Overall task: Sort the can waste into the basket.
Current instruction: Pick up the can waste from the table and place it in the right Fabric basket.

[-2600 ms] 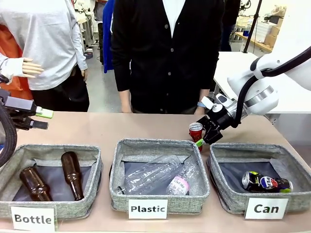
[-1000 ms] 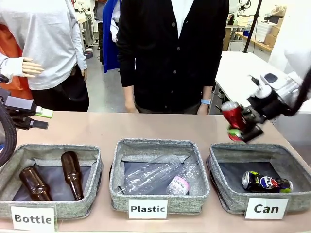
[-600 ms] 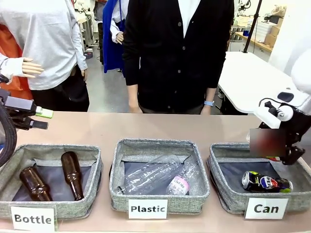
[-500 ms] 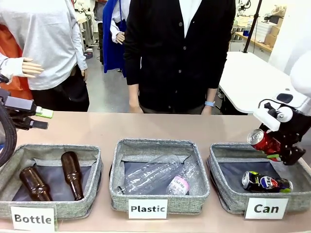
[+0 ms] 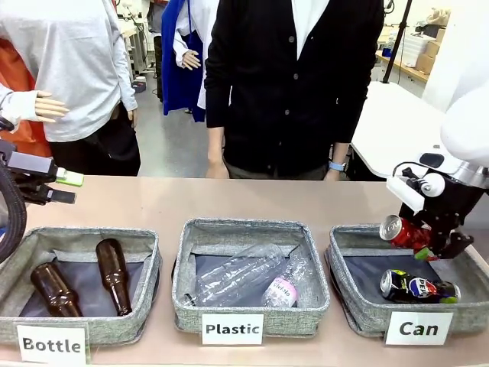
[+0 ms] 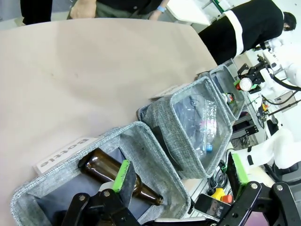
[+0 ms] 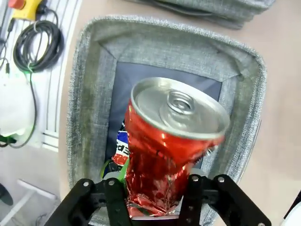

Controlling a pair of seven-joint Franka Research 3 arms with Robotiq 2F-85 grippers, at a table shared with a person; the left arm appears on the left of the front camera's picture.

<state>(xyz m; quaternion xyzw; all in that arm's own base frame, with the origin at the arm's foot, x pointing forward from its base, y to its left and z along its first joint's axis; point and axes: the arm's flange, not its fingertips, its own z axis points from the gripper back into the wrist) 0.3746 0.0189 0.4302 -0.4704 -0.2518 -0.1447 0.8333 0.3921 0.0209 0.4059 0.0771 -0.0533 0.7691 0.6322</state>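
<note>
1. red can [image 5: 403, 233] sits between the fingers of the right tool [image 5: 432, 246], over the "can" basket [image 5: 357, 243] at the counter's right end; whether the grip is on or letting go, cannot tell.
2. dark can [image 5: 417, 287] lies on the basket floor.
3. judgement: release over the bare floor, clear of the rim and the dark can.
4. left tool [image 6: 181, 176] open, over the "bottle" basket [image 6: 155, 155].

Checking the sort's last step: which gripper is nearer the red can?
Right. The right gripper is at the red can, above the Can basket. The left gripper is far off, beyond the Bottle basket.
</note>
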